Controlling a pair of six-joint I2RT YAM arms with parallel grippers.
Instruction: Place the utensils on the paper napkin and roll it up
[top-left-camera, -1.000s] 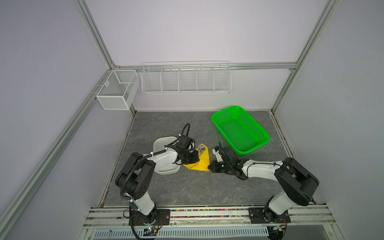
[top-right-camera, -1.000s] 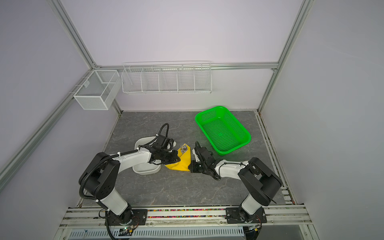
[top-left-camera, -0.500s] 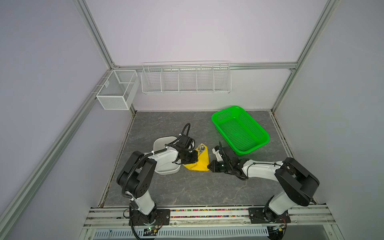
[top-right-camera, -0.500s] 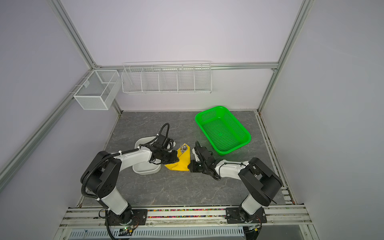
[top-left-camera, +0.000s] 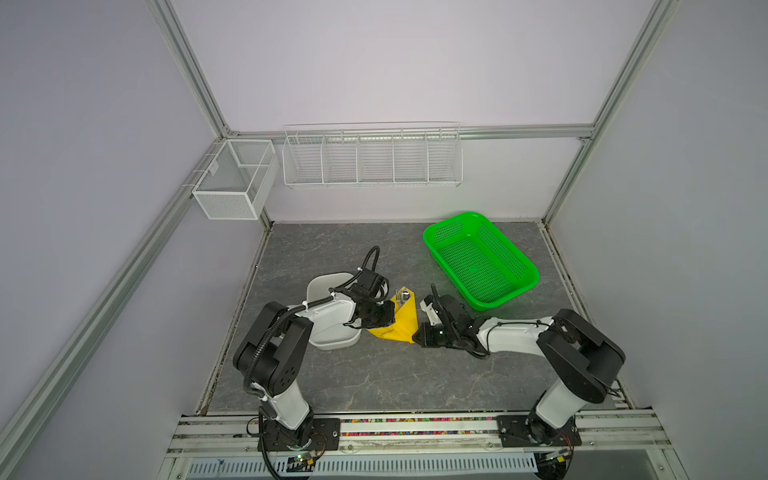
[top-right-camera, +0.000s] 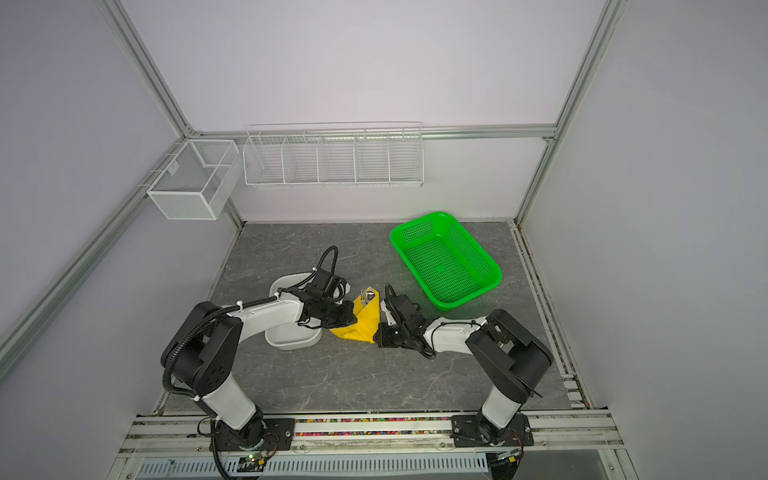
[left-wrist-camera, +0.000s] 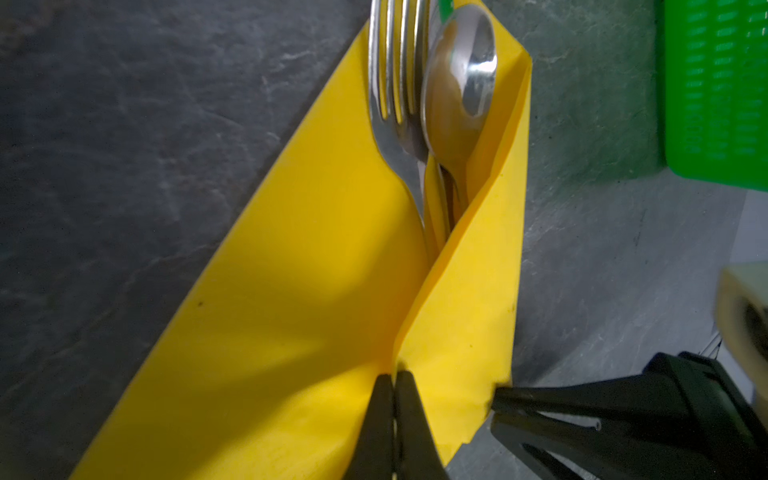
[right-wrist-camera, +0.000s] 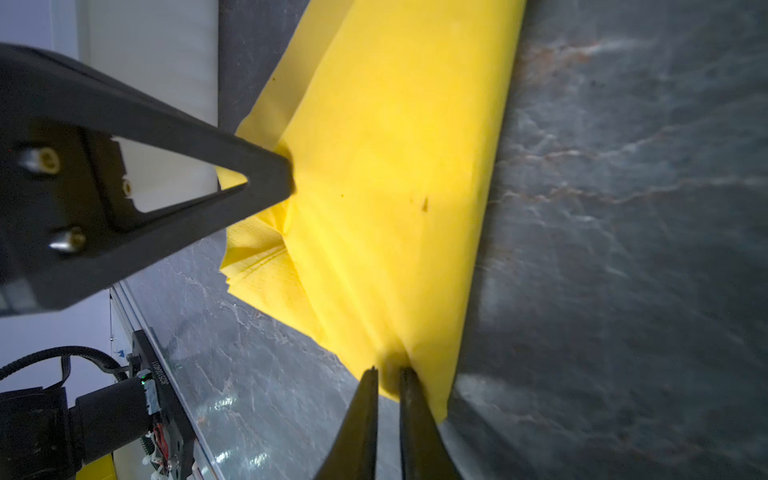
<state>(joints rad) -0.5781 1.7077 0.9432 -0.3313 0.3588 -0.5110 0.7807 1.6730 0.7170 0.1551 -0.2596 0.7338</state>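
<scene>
Nearest, low over the grey table (top-left-camera: 374, 374): two grippers, both at the near end of one napkin (top-left-camera: 401, 326). Fingers of the left gripper (left-wrist-camera: 394, 376) pressed together, clamped on a raised fold of the paper. Fingers of the right gripper (right-wrist-camera: 389, 370) almost together, pinching the napkin's near corner.

Napkin bright yellow, thin, folded lengthwise into a loose narrow wrap, lying on the table between the two grippers, near one white tray (top-left-camera: 328, 282).

At its far, open end, three pieces of silver cutlery close together and touching: one fork (left-wrist-camera: 395, 83), one spoon (left-wrist-camera: 461, 91), and a third piece partly hidden between and behind them, handles hidden inside the fold.

Farther back on the right, one green basket (top-left-camera: 453, 230), well apart from the napkin. On the back wall, one white wire rack (top-left-camera: 372, 158); on the left wall, one mesh box (top-left-camera: 232, 183).
</scene>
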